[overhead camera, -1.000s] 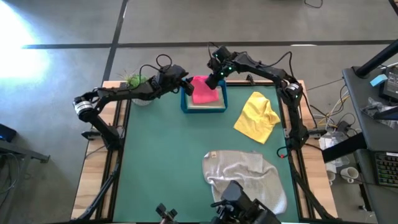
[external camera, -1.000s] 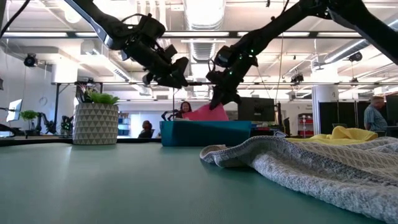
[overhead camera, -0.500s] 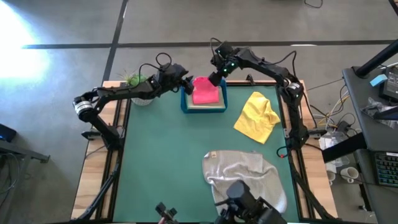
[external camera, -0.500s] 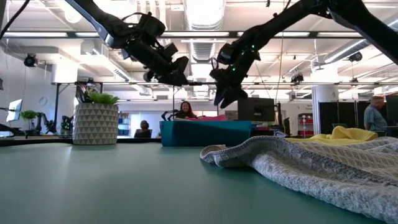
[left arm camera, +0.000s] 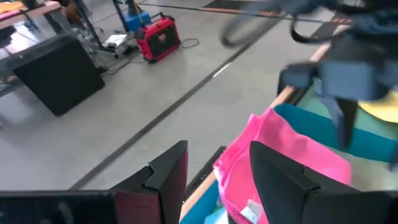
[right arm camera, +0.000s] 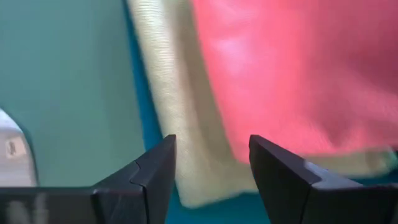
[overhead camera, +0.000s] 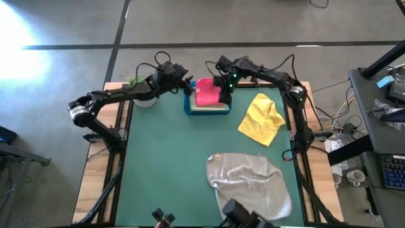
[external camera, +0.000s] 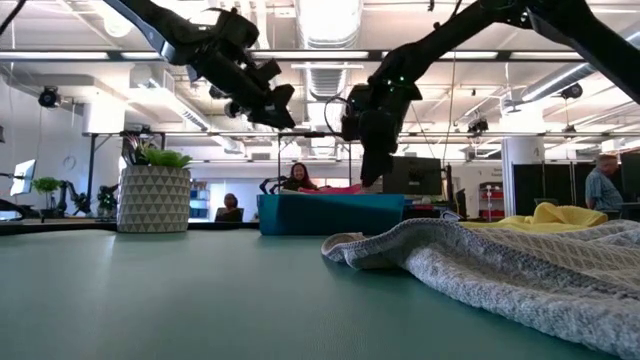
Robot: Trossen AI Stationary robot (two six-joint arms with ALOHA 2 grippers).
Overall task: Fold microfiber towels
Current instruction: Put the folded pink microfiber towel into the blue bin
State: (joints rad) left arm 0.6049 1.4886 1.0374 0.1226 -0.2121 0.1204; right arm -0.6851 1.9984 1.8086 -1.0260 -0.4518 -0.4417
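The hot pink towel (overhead camera: 207, 92) lies folded in the blue tray (overhead camera: 188, 105) at the table's far edge, on top of a pale yellow-green towel (right arm camera: 180, 124). My right gripper (overhead camera: 223, 95) hangs open over the tray's right part, fingers pointing down above the pink towel (right arm camera: 280, 74). My left gripper (overhead camera: 187, 85) is open and empty, raised by the tray's far left corner; the pink towel shows past its fingers (left arm camera: 286, 155). The yellow towel (overhead camera: 262, 119) lies crumpled at the right. The light grey towel (overhead camera: 248, 181) lies rumpled at the near edge.
A small potted plant (overhead camera: 138, 83) stands at the far left corner, by my left arm. The green mat between the tray and the grey towel is bare. People show in the room beyond the table in the low view (external camera: 298, 178).
My right gripper has let go of the pink towel's raised part, which has dropped flat into the tray. The gripper has gone toward the tray's near right side and tipped to point down. My left gripper has risen and drawn back a little toward the table's left.
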